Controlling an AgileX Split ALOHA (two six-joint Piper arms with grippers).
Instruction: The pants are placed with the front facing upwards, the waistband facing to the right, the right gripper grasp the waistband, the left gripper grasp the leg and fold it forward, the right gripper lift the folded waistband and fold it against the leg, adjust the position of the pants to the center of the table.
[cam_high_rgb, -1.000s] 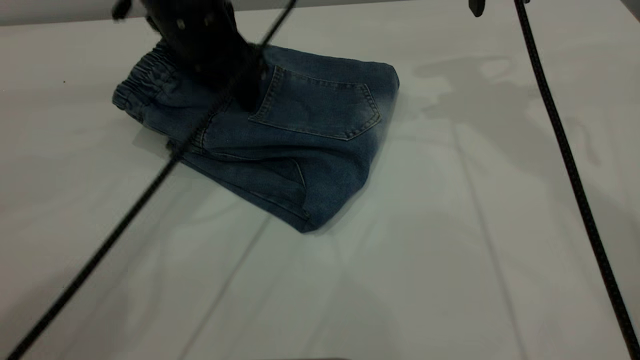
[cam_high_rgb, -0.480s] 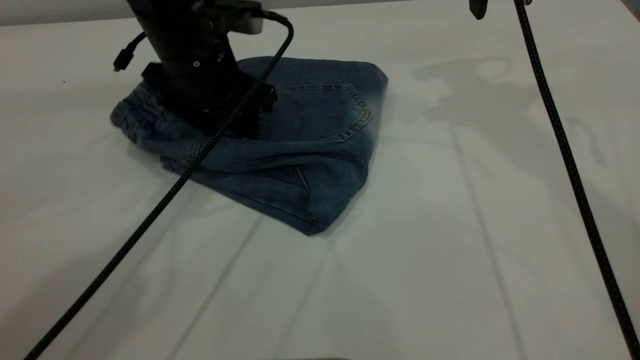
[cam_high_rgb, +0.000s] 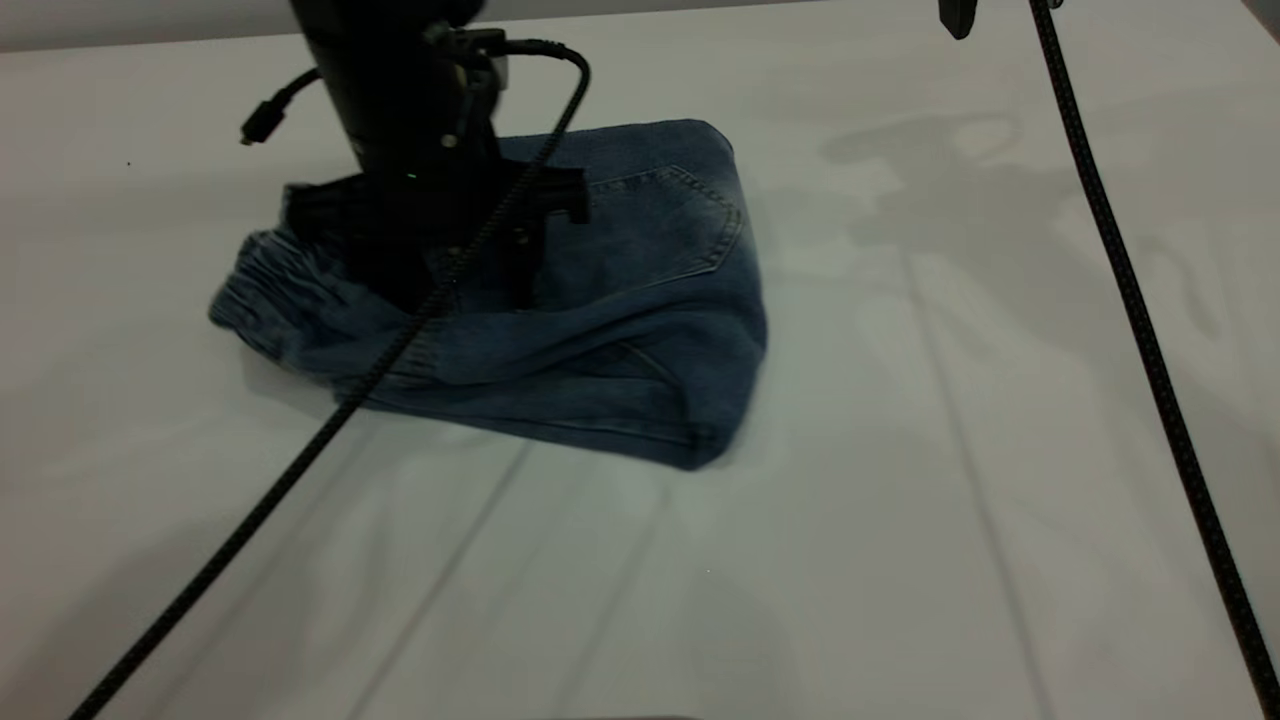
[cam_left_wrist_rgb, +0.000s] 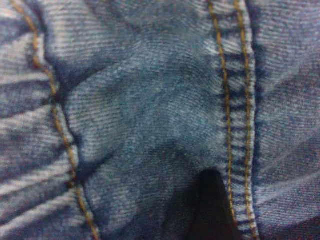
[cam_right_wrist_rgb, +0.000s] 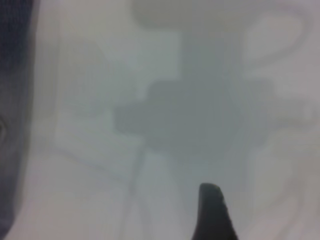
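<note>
Pants (cam_high_rgb: 600, 330) lie folded into a compact bundle left of the worktop's middle, pocket side up, with the gathered waistband (cam_high_rgb: 255, 300) at the bundle's left end. Our left gripper (cam_high_rgb: 480, 270) is pressed down onto the denim near that waistband; its wrist view is filled with cloth and tan stitching, one dark fingertip (cam_left_wrist_rgb: 212, 210) touching the fabric, and the gripper is open. We judge the folds done and the step in hand to be sliding the bundle toward the centre. To do that well, we should press flat and evenly, drag slowly toward the right, and watch that the upper layer does not creep off the lower one.

Our right gripper (cam_right_wrist_rgb: 215, 212) hangs over bare worktop well apart from the pants; only one fingertip shows, so we cannot tell its opening. The worktop (cam_high_rgb: 900, 500) is smooth, hard and white, with faint shadows across it. Two braided cables (cam_high_rgb: 1150, 350) cross above it.
</note>
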